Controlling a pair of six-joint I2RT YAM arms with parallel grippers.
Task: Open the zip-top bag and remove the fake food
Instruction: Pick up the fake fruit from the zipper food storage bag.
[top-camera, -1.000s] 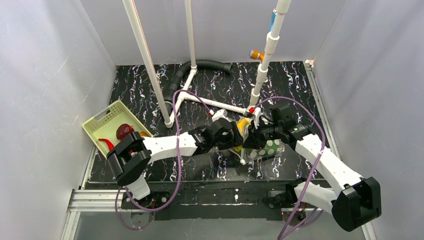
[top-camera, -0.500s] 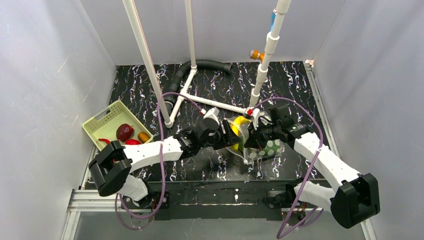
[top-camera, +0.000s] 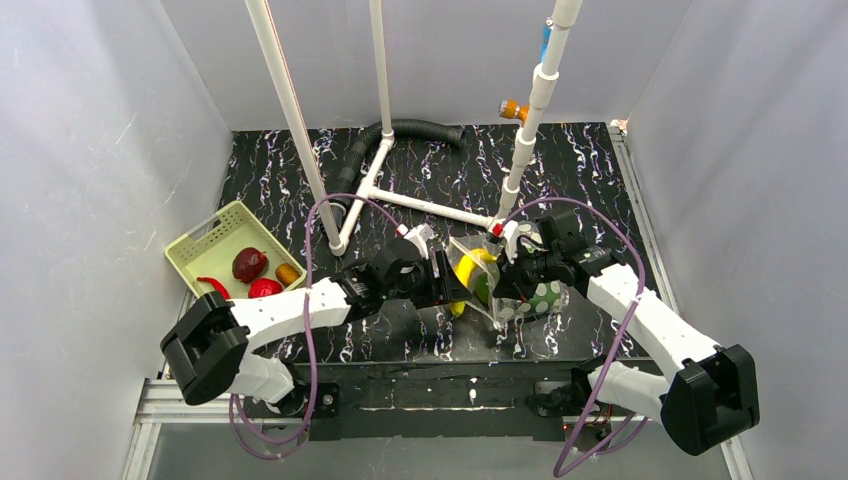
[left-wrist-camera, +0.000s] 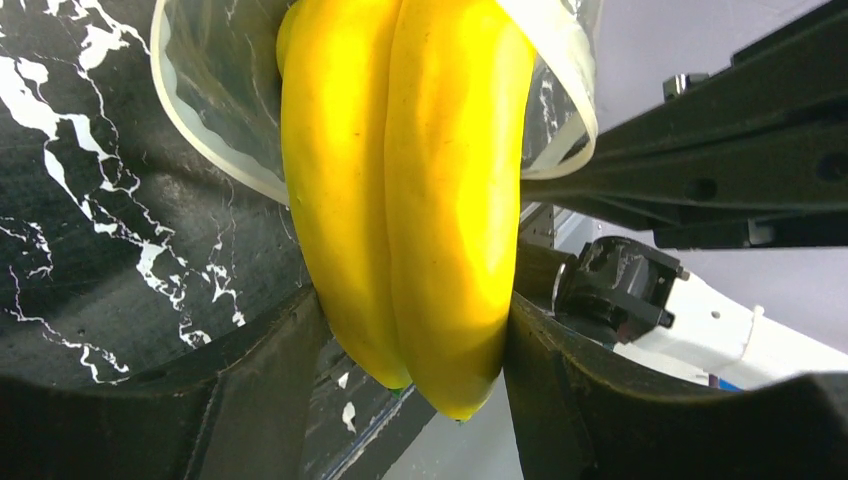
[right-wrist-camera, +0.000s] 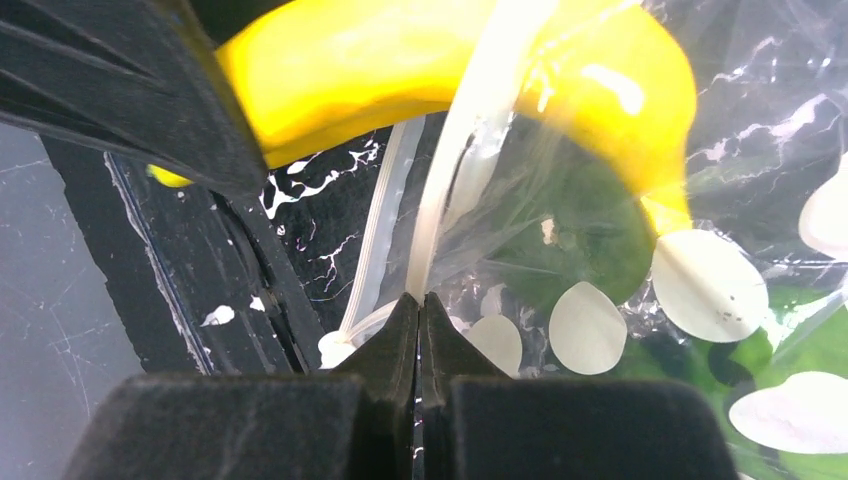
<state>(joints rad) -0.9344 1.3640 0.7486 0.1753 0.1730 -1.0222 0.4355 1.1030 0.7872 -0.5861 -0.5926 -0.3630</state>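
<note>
right gripper (right-wrist-camera: 420, 305) clenched on bag (right-wrist-camera: 720, 290) rim to anchor it; left gripper (left-wrist-camera: 412, 310) grasps banana (left-wrist-camera: 420, 170) at bag mouth, half out, for pulling free.

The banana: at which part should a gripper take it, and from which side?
The banana by its free end, which sticks out of the zip-top bag; come from the mouth side, closing across its width, as the left gripper does.

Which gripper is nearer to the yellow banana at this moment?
Left. The left gripper clamps the banana between its fingers; the right gripper is shut on the zip-top bag rim just beside it.
</note>
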